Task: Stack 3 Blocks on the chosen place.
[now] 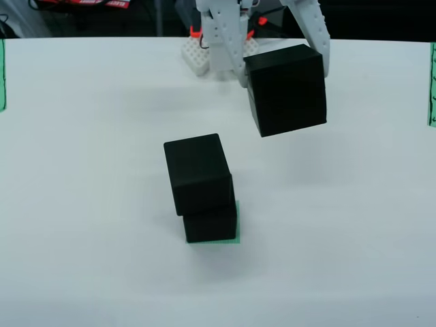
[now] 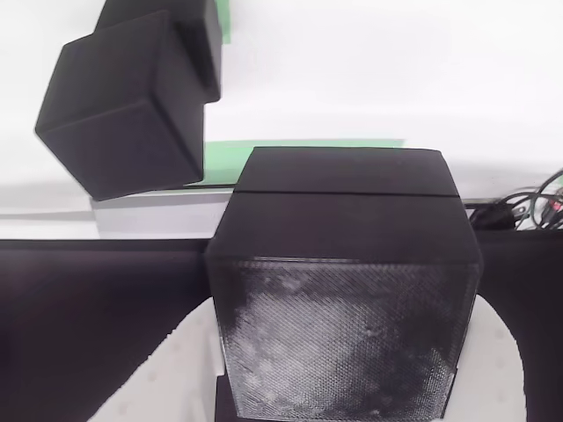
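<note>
We see the white gripper (image 1: 283, 65) holding the textured black cube (image 1: 286, 88) in the air, up and right of the stack in the front view. Two black cubes (image 1: 199, 174) sit stacked on the green striped square (image 1: 236, 231) on the white table (image 1: 102, 204).

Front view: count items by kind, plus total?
Black cubes: 3, two stacked (top, bottom) on the green striped square, one held by the gripper
Green striped square: 1
Green edge strips: 2 (left, right)
Total: 6
</note>
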Available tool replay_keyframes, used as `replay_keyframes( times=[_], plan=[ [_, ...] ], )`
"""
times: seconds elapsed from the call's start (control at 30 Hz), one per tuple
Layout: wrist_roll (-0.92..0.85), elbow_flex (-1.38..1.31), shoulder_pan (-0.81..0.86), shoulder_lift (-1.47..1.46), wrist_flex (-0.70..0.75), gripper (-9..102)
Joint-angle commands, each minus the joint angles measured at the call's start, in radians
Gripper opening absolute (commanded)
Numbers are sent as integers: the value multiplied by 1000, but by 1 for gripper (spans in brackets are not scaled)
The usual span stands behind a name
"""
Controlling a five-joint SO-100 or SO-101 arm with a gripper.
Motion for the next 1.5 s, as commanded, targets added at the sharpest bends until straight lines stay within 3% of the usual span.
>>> replay_keyframes(
  times=[0.0, 0.6, 1.47],
  plan=[
    [-48, -21, 67, 57, 5, 22],
    [-196, 25, 273, 26, -34, 22],
    [-184, 77, 302, -95, -132, 22]
  ],
)
